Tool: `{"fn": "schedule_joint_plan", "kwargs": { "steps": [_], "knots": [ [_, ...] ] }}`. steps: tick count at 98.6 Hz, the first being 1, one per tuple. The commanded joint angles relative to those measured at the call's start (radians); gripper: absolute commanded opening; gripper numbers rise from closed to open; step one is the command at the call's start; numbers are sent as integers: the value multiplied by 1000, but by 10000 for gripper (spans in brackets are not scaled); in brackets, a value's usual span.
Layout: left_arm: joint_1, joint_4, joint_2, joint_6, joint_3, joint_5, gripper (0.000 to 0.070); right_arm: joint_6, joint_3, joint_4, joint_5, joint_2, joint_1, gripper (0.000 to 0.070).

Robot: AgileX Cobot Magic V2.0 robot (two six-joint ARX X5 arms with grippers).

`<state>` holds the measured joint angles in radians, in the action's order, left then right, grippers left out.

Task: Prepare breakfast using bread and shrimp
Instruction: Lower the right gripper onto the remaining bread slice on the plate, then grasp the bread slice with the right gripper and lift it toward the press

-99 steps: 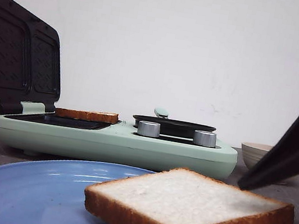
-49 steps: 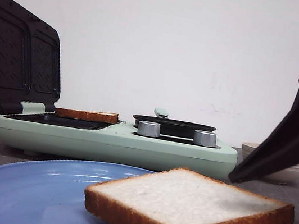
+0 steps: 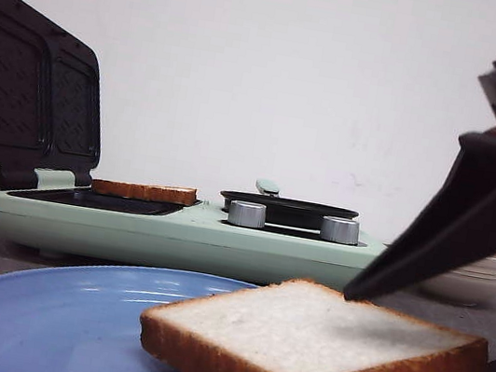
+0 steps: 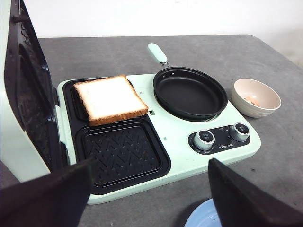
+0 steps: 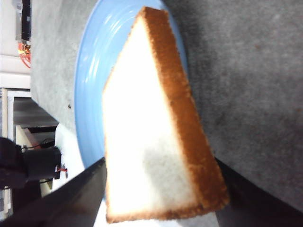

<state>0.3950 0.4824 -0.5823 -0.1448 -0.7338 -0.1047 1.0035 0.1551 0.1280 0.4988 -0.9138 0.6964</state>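
Observation:
One slice of bread point(image 3: 319, 334) lies on the right rim of a blue plate point(image 3: 48, 315), partly overhanging it. My right gripper point(image 5: 160, 163) is open and straddles this slice point(image 5: 147, 127). Its upper finger point(image 3: 449, 227) slants down so the tip sits at the slice's top face, and the lower finger is beneath the slice's right edge. A second slice point(image 4: 110, 98) lies in the far tray of the green sandwich maker point(image 4: 175, 146). My left gripper point(image 4: 151, 161) is open and empty in front of that machine. A small orange shrimp piece point(image 4: 251, 100) sits in a beige bowl point(image 4: 256, 97).
The sandwich maker's lid point(image 3: 32, 86) stands open at the left. Its near tray point(image 4: 122, 151) holds nothing. A black pan point(image 4: 189, 93) sits on the hob side, with two silver knobs point(image 4: 205, 138) in front. The bowl point(image 3: 470, 273) stands right of the machine.
My right gripper has moved left and forward, so its upper finger tip now reaches over the bread on the plate. The bread and the plate have not moved.

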Motion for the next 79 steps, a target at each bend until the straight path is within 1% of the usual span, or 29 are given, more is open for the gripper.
{"fn": "schedule_joint_plan", "kwargs": {
  "steps": [1, 7, 13, 18, 23, 35, 48, 59, 69, 79],
  "knots": [
    [5, -10, -4, 1, -5, -5, 434, 8, 0, 13, -3, -13, 10, 222],
    [5, -10, -4, 1, -5, -5, 434, 9, 0, 14, -3, -13, 10, 142],
    [5, -9, -4, 1, -5, -5, 434, 9, 0, 21, -3, -13, 10, 78],
    [5, -8, -4, 1, -5, -5, 434, 9, 0, 37, -3, -13, 10, 43],
    [5, -8, -4, 1, -5, -5, 434, 10, 0, 66, -3, -13, 10, 24],
    [5, -7, -4, 1, -5, -5, 434, 13, 0, 142, -3, -11, 10, 16],
    [5, -8, -4, 1, -5, -5, 434, 37, 3, 223, 0, -11, 10, 11],
    [5, -7, -4, 0, -5, -5, 434, 37, 8, 287, 30, -12, 7, 10],
    [5, -8, -4, 0, -5, -5, 434, 8, 29, 290, 76, -12, -10, 10],
    [5, -7, -4, 0, -5, -5, 434, -2, 59, 283, 101, -12, -33, 9]
  ]
}}
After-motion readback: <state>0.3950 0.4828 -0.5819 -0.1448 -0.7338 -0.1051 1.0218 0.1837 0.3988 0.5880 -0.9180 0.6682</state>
